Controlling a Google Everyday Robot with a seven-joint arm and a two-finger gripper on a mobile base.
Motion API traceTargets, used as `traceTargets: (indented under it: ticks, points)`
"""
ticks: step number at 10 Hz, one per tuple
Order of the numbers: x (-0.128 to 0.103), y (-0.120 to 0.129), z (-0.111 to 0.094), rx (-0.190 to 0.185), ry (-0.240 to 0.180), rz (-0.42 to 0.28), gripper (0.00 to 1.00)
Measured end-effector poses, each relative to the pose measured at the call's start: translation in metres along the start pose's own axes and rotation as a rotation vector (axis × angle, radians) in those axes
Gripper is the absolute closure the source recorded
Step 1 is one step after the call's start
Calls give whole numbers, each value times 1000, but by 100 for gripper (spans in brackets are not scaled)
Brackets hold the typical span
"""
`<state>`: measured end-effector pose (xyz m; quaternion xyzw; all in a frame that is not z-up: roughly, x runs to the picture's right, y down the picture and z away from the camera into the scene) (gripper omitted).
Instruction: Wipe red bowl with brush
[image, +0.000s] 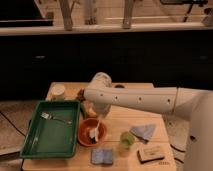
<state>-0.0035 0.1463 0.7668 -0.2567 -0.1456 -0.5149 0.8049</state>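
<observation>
The wide, shallow orange-red bowl (92, 132) sits just right of the green rectangular plastic tray (50, 131) holding a metal fork (55, 118). The slim pale-handled brush (95, 130) dips into the bowl, gripped by the gripper (99, 117) directly above. Nearer the camera: blue sponge (103, 156), green cup (126, 140).

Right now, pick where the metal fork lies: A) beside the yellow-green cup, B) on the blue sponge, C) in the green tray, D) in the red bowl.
C: the fork lies in the green tray, while the gripper holds the brush over the red bowl.
</observation>
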Motion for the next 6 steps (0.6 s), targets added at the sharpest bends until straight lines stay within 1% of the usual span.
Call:
traceTargets:
  ticks: [2, 3, 5, 6]
  points:
    - [10, 12, 1, -13, 9, 31, 97]
    - [22, 14, 1, -17, 19, 54, 97]
    - [38, 5, 3, -20, 27, 72, 97]
    - [40, -1, 3, -20, 29, 71, 97]
